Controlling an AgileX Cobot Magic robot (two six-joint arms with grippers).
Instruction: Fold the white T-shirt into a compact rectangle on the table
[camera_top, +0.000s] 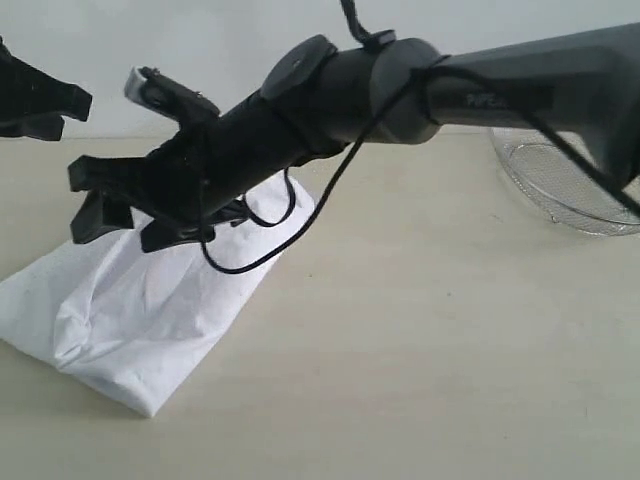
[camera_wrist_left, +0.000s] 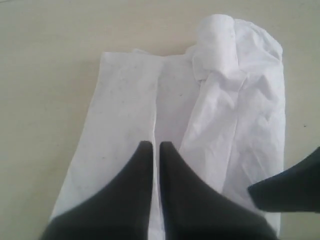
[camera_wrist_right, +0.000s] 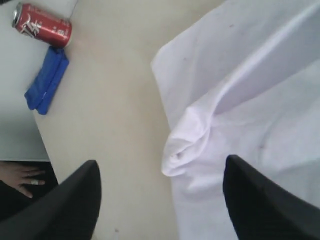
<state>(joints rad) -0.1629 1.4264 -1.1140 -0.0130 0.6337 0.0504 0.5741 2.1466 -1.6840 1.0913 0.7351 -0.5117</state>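
Observation:
The white T-shirt (camera_top: 150, 310) lies folded into a long narrow strip on the table (camera_top: 430, 330) at the left. Its rumpled end (camera_wrist_left: 215, 40) is bunched into a small roll. My right gripper (camera_top: 88, 200) reaches across from the right and hovers well above the shirt. Its jaws stand wide open, with a rolled fold of the shirt (camera_wrist_right: 187, 145) showing on the table between them and nothing held (camera_wrist_right: 160, 167). My left gripper (camera_top: 55, 110) hangs higher at the far left, shut and empty (camera_wrist_left: 155, 146), looking down on the shirt (camera_wrist_left: 125, 115).
A round wire-mesh basket (camera_top: 570, 185) stands at the back right. Past the table's edge in the right wrist view lie a red can (camera_wrist_right: 42, 25) and a blue cloth (camera_wrist_right: 47, 80), with a person's hand (camera_wrist_right: 20, 177) nearby.

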